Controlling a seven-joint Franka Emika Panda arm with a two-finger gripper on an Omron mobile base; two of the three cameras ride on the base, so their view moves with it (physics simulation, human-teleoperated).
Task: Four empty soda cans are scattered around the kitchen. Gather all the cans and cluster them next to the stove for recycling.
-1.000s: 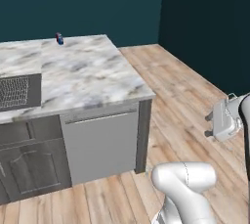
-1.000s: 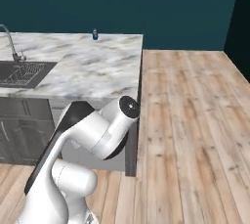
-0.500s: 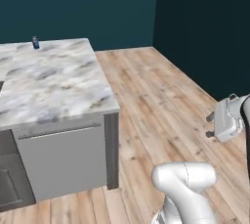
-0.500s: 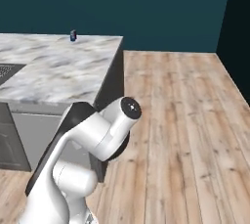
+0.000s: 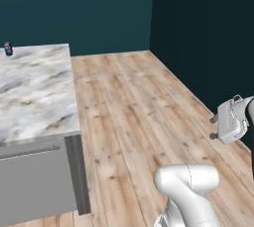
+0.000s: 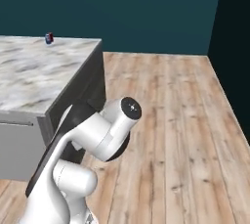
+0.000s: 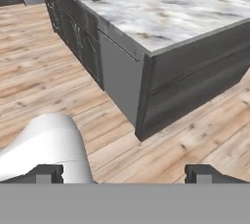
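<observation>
A small upright soda can (image 5: 8,48), dark blue with a red patch, stands at the far edge of the grey-veined marble island counter (image 5: 34,92), at the upper left of the left base view and the upper right of the hand view. The two-finger gripper (image 7: 124,173) stands wide open and empty, well apart from the can. Risk: the arm could clip the island's dark corner, or a sweeping finger could topple the light can off the far edge.
</observation>
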